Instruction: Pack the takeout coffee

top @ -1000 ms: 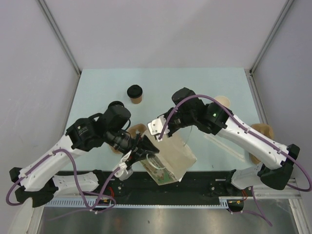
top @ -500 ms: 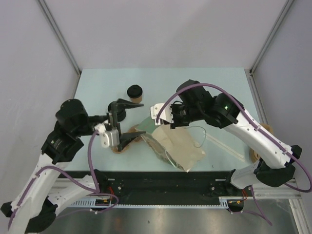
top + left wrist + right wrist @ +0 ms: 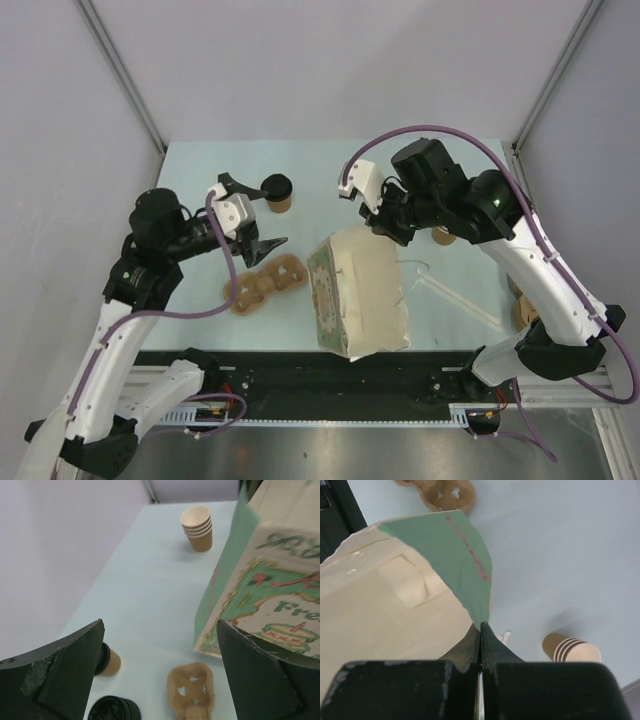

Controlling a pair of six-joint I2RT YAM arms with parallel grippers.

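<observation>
top external | right claw (image 3: 397, 230) pinches bag (image 3: 365, 290) edge | left claw (image 3: 265, 217) agape near coffee (image 3: 277, 190)

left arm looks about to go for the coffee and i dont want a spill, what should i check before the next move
1. Left tool open and empty: ok.
2. Right tool shut on the edge of the cream and green printed paper bag: ok.
3. Tan paper cup with round black plastic lid upright, lid on: ok.
4. Cup apart from the bag, with nothing leaning on it: ok.
5. Bag mouth spread wide enough to take the cup: cannot tell.
</observation>
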